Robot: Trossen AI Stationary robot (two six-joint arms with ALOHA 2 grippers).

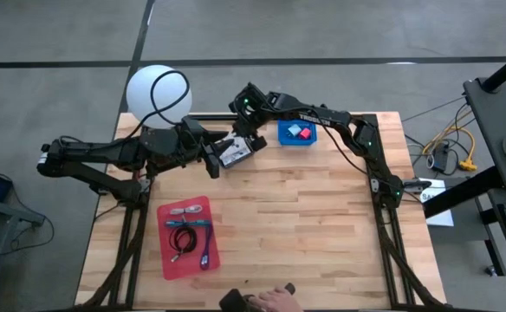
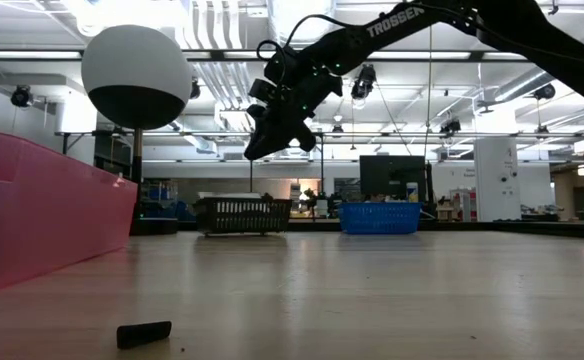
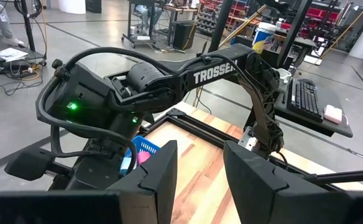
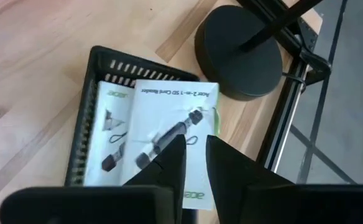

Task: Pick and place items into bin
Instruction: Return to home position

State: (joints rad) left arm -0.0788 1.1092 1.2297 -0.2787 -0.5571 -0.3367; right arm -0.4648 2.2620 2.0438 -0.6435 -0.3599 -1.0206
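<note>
Wooden table (image 1: pixel 305 225) is seen with white printed packets (image 4: pixel 169 106) laid in the black bin (image 4: pixel 92 93) at its far edge. The right gripper (image 4: pixel 195 140) is held above that bin, fingers slightly parted and empty. The left gripper (image 3: pixel 200 152) is held high above the table, likewise parted, nothing gripped.

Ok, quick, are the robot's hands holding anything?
Left gripper: open, empty.
Right gripper: slightly open, empty, above the black bin.
</note>
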